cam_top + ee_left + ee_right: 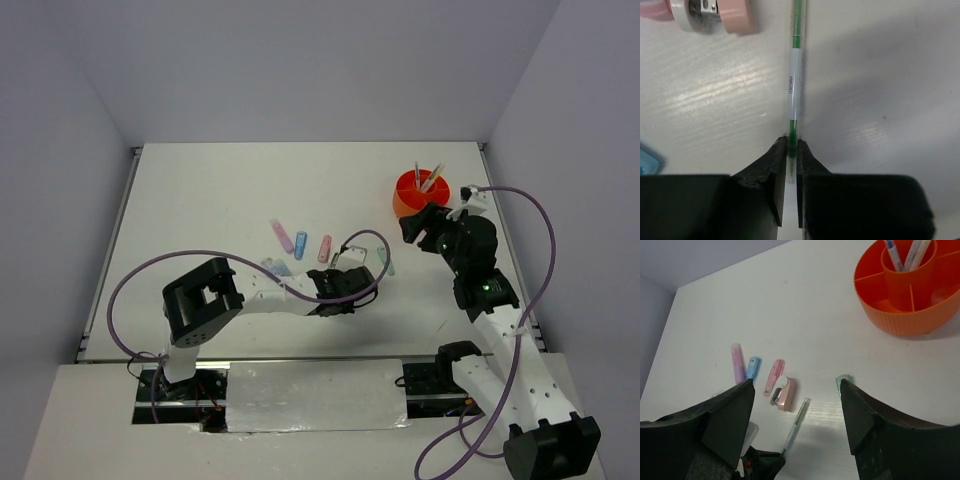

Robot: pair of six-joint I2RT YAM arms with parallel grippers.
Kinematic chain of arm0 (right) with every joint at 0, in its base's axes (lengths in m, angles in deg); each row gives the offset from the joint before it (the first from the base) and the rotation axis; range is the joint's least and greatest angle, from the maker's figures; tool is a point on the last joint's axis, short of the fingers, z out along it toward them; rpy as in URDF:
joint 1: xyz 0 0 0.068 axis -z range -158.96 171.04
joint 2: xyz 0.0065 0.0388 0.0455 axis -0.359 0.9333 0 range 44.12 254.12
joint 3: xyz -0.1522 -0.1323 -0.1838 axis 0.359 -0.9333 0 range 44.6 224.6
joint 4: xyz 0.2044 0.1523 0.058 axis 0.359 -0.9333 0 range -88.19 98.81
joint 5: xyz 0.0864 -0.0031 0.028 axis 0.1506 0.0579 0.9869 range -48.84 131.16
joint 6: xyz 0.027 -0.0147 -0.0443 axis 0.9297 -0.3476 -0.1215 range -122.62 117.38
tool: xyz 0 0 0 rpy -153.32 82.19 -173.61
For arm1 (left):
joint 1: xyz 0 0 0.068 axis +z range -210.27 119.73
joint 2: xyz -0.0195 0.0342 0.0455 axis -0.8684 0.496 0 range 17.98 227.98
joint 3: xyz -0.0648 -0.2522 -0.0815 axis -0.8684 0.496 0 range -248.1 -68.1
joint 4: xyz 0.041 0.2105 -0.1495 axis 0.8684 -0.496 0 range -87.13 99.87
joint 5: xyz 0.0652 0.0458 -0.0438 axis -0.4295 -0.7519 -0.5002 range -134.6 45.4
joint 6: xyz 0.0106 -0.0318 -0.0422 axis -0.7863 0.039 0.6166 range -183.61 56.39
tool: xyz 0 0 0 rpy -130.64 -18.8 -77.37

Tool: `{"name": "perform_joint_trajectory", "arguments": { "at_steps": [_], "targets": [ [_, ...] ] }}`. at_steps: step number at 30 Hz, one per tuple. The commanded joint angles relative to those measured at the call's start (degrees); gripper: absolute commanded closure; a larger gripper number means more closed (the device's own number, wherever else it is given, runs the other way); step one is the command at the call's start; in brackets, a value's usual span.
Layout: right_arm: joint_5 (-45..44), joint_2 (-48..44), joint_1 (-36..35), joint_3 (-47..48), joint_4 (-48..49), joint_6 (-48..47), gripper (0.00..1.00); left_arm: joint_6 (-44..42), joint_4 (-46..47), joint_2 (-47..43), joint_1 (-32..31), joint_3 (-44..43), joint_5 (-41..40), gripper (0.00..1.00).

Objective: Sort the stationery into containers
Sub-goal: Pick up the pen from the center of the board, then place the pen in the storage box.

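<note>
Organiser [405, 203] sits far right on the bench [200, 190], with pens [430, 180] standing in its central ring. Three sticks lie in a row near bench centre, left of the organiser and nearer the arms: left stick [736, 362], middle stick [753, 367], right stick [773, 377]. Small stapler [785, 393] is just beside the right stick, on its near right. Long pen [795, 90] lies on the bench right of the stapler, its near end pinched between the left fingers [775, 165]. Small piece [844, 380] lies right of the pen, between it and the organiser. Right fingers [730, 415] are spread apart, above the bench just in front of the organiser.
</note>
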Motion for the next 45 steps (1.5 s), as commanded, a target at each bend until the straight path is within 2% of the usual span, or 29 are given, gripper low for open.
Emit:
{"name": "perform_joint_trajectory", "arguments": {
  "at_steps": [1,5,9,13,16,23,26,27,28,29,31,32,33,35,36,39,42,43,45],
  "targets": [
    [6.48,0.17,-0.33,-2.69,3.20,1.11,0.23,2.13,-5.03,-2.15,-1.13,2.04,1.26,1.00],
    [10.43,1.40,-0.32,-7.53,8.28,4.53,0.21,1.52,-2.94,-6.54,-2.53,3.44,-0.06,1.00],
    [18.34,2.97,-1.37,-12.37,15.68,9.98,0.21,-0.85,5.05,-14.17,-4.46,7.21,-1.20,1.00],
    [17.21,3.77,-5.68,-14.48,17.53,12.27,0.21,-2.34,14.97,-20.25,-5.08,13.35,-0.34,1.00],
    [18.79,5.52,-8.76,-16.15,22.71,15.08,0.21,-4.10,23.84,-24.91,-5.08,18.37,2.56,1.00],
    [15.45,10.18,-15.61,-14.84,25.26,17.37,0.25,-5.95,36.88,-33.79,-5.26,27.25,6.44,1.00],
    [16.94,11.41,-16.58,-15.19,28.60,19.30,0.55,-6.04,37.51,-35.63,-5.17,29.28,5.91,1.00],
    [17.29,11.51,-16.67,-15.62,29.48,19.83,0.88,-6.13,36.98,-35.81,-5.17,29.11,5.56,1.00],
    [17.47,11.51,-16.59,-15.80,30.70,20.36,0.98,-6.13,36.28,-35.81,-5.17,28.85,4.69,0.99],
    [17.65,11.25,-16.58,-15.98,31.32,21.15,1.00,-5.95,35.14,-35.55,-5.17,28.32,3.98,0.93],
    [17.65,10.81,-16.58,-15.54,31.86,20.89,1.00,-4.29,30.84,-35.11,-5.26,26.74,2.05,0.41],
    [17.30,10.54,-16.50,-14.85,31.08,20.19,1.00,-2.72,28.47,-34.68,-5.17,26.13,-1.52,0.12],
    [13.82,10.19,-16.24,-12.31,27.50,17.49,1.00,-1.66,24.10,-34.59,-5.08,24.90,-2.78,0.01],
    [7.66,9.57,-15.88,-8.71,23.01,13.00,1.00,0.63,19.86,-34.67,-4.91,23.93,-5.58,0.01],
    [4.15,9.75,-15.19,-3.90,20.72,7.76,1.00,1.86,13.92,-34.85,-4.65,22.79,-6.74,0.01],
    [-15.25,12.90,-13.78,5.68,15.52,-3.84,1.00,6.87,5.80,-36.51,-3.94,21.46,-9.46,0.01],
    [-35.13,21.31,-9.32,12.03,20.57,-10.73,1.00,5.92,2.26,-40.28,-3.76,22.78,-8.77,0.01],
    [-38.31,23.35,-7.38,13.10,22.70,-11.36,1.00,5.57,2.08,-41.08,-3.85,23.21,-8.68,0.01],
    [-36.15,29.48,-1.94,16.70,27.44,-12.41,1.00,3.73,2.08,-43.10,-3.68,24.44,-8.33,0.01]
  ]
}}
